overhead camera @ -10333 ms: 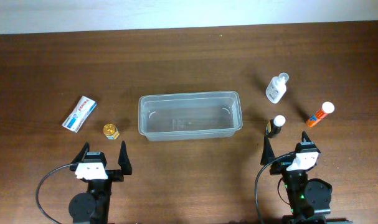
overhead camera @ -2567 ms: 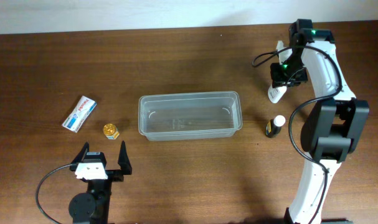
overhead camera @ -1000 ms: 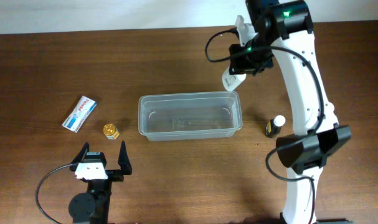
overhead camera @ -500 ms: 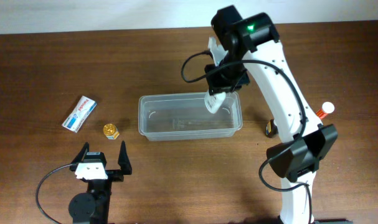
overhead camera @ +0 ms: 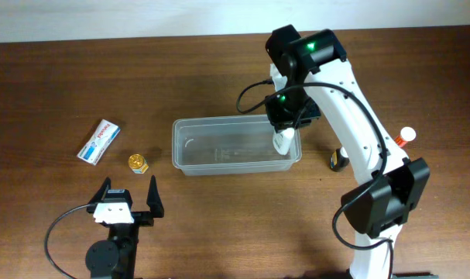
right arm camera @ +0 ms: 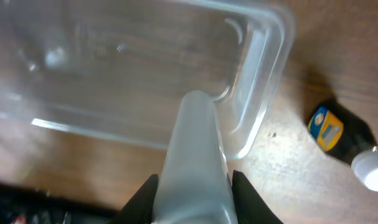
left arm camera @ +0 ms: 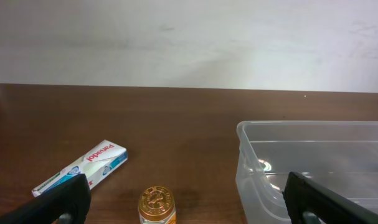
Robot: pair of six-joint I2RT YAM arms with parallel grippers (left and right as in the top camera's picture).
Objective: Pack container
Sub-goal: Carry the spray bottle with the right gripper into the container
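Observation:
The container (overhead camera: 219,121) is a clear plastic tub in the middle of the table. My right gripper (overhead camera: 286,124) is shut on a white bottle (overhead camera: 283,142) and holds it at the tub's right end, its lower end still above the rim. In the right wrist view the bottle (right arm camera: 195,155) fills the gap in my right gripper (right arm camera: 193,190), with the container's corner (right arm camera: 263,68) below it. My left gripper (overhead camera: 128,192) rests open near the front edge, left of the tub. From the left wrist the container (left arm camera: 313,128) is at the right, beyond the open left gripper (left arm camera: 187,202).
A Panadol box (overhead camera: 98,141) (left arm camera: 83,168) and a gold-capped jar (overhead camera: 138,163) (left arm camera: 156,204) lie left of the tub. A dark bottle with a white cap (overhead camera: 339,159) (right arm camera: 341,137) stands right of it. An orange tube (overhead camera: 403,137) lies further right, partly behind the arm.
The right arm carried the white bottle from beyond the tub's back right corner to over the tub and still holds it above the right end. The left arm has not moved.

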